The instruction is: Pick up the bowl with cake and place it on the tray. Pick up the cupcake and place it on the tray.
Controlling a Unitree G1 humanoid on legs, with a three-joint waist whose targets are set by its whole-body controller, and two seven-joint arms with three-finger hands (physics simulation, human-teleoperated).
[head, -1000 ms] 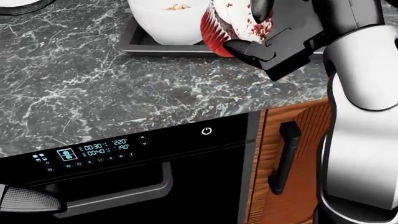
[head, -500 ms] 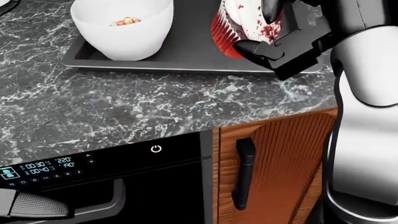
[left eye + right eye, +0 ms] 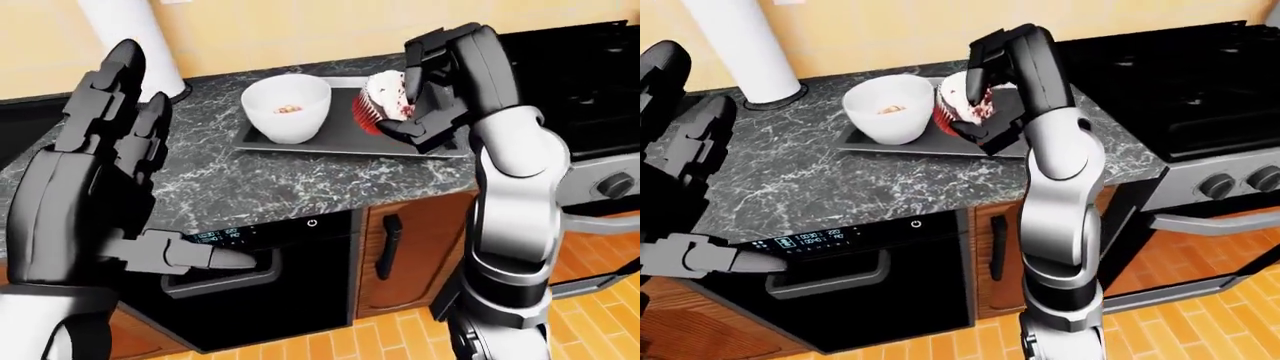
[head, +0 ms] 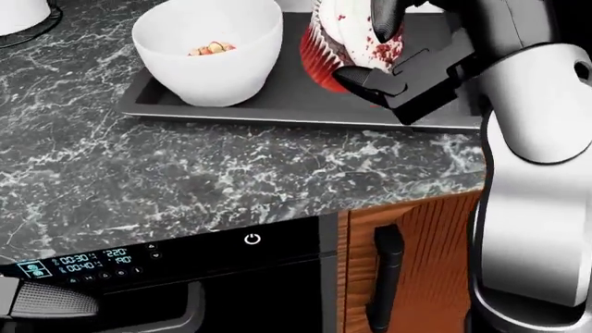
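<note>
My right hand (image 4: 388,48) has carried the cupcake (image 4: 347,41) over the tray (image 4: 277,104) beside the bowl (image 4: 208,52), fingers clamped (possibly not touching down); left hand (image 3: 95,195) open.

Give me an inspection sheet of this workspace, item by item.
Surface: marbled grey counter.
Job's things: white bowl with cake sits on the dark tray; cupcake held over the tray.
Clutter: white cylinder at the counter's upper left.
Grippers: right hand shut on the cupcake; left hand open, raised, empty.
Cables: nothing seen.
Surroundings: oven under the counter, wooden cabinet door, black stove at right, tiled floor.
</note>
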